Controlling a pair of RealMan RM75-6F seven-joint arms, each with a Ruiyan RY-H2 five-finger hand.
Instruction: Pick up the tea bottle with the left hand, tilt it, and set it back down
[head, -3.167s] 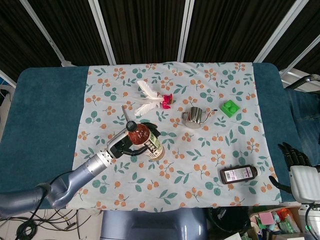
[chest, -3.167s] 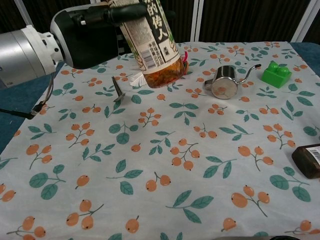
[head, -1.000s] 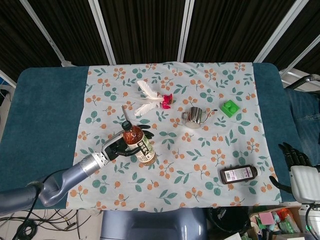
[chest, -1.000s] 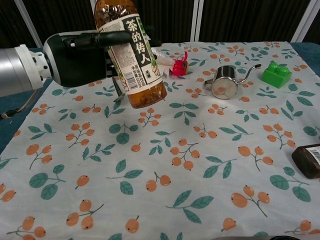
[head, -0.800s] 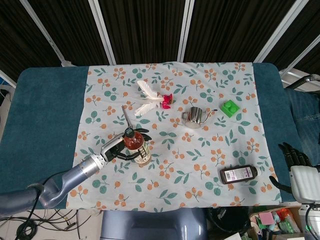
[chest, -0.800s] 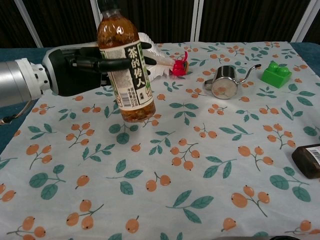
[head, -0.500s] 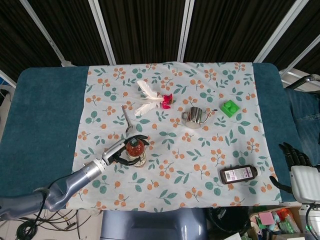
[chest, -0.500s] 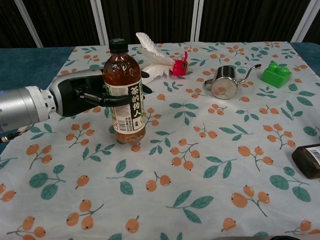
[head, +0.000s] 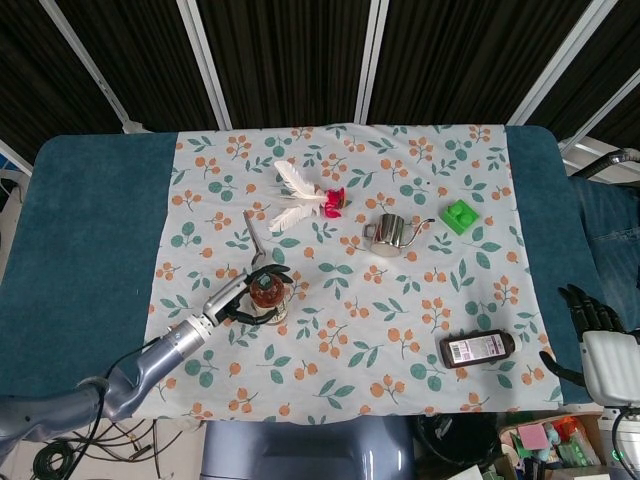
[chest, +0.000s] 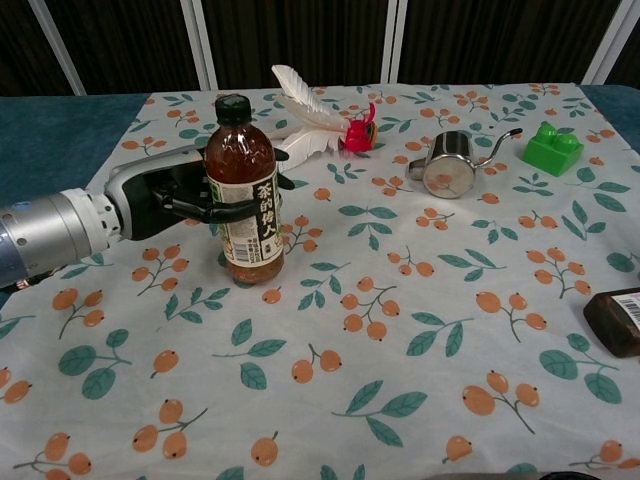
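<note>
The tea bottle (chest: 243, 200) is amber with a dark cap and a white label. It stands upright on the floral cloth, left of centre, and the head view shows the bottle (head: 266, 293) from above. My left hand (chest: 165, 205) reaches in from the left and its dark fingers (chest: 215, 212) wrap around the bottle's middle. In the head view the left hand (head: 232, 297) lies just left of the cap. My right hand (head: 592, 312) hangs off the table's right edge, fingers apart and holding nothing.
A feather shuttlecock (chest: 315, 125) lies behind the bottle. A steel pot (chest: 447, 165) and a green brick (chest: 552, 148) sit at the right rear. A dark brown bottle (head: 476, 348) lies on its side at the front right. A thin metal piece (head: 253, 232) lies just beyond the tea bottle.
The tea bottle came down from a tilted position in the air to upright on the cloth. My left hand lowered with it and still grips it. The right hand stayed still.
</note>
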